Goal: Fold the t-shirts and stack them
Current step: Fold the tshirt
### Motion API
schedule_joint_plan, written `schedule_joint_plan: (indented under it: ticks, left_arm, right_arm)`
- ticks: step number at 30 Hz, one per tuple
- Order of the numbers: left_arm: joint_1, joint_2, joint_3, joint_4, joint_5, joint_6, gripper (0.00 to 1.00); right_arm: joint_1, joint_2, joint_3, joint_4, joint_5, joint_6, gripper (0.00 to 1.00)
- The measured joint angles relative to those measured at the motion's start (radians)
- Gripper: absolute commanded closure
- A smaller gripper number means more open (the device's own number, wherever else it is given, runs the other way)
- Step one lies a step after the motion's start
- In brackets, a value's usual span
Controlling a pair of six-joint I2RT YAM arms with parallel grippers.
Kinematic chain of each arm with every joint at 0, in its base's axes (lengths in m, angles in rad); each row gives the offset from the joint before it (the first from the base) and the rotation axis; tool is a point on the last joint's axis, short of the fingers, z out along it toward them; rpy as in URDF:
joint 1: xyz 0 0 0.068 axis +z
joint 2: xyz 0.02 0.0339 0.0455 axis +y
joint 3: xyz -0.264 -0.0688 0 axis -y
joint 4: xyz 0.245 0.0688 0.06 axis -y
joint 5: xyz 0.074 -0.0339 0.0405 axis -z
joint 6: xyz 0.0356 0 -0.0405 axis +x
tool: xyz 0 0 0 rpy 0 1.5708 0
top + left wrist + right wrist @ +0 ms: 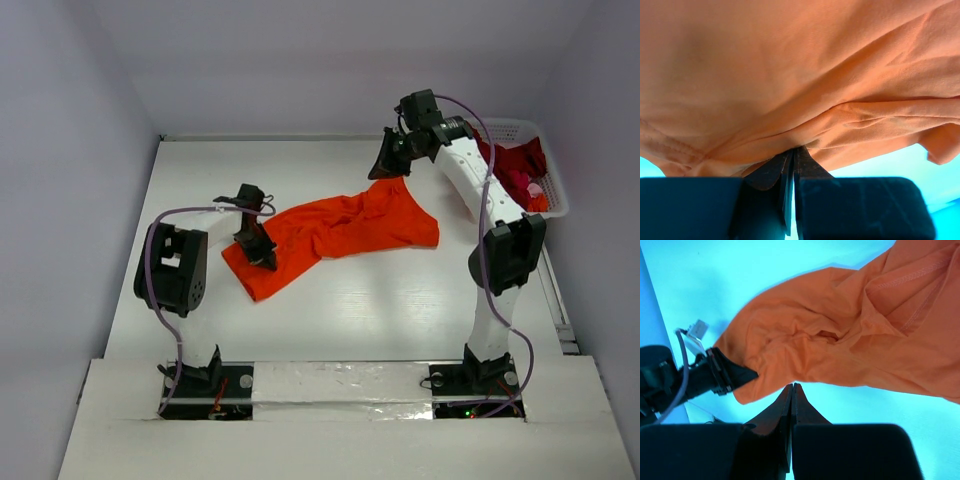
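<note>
The bright orange t-shirt [350, 225] lies crumpled and stretched across the middle of the white table. My left gripper [265, 258] is down on its left end, jaws shut on a fold of the cloth [800, 75], tips buried in it [794, 150]. My right gripper [380, 175] is at the shirt's far right corner, shut and empty, well above the cloth. The right wrist view shows the shirt [840, 340] running off to the left gripper [742, 375]. Dark red t-shirts [518, 160] lie heaped in the basket.
The white latticed basket [510, 123] stands at the far right corner, behind my right arm, with something pink [535, 188] in it too. Bare table [400, 300] lies between the shirt and the arm bases. Walls close in on the left, back and right.
</note>
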Motion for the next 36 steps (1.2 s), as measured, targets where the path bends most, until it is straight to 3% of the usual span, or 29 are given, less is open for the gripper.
schedule_joint_plan:
  ticks: [8,19,28,36]
  left_arm:
    - [-0.119,-0.142,-0.178,-0.073,-0.011,-0.019,1.0]
    - [-0.433,-0.255,-0.34,-0.157,0.031,-0.08,1.0]
    - [-0.684,-0.142,-0.278,-0.212,0.112,-0.084,1.0]
    - [-0.88,0.038,-0.073,-0.304,0.126,-0.001,1.0]
  right_arm:
    - [0.0,-0.034,-0.015,-0.001,-0.007,0.0,1.0]
    - [0.0,-0.183,-0.127,0.018,-0.008,0.001,1.0]
    - [0.0,-0.225,-0.198,0.021,-0.006,0.003,1.0]
    - [0.0,-0.263,-0.228,0.021,0.0,0.008,1.0]
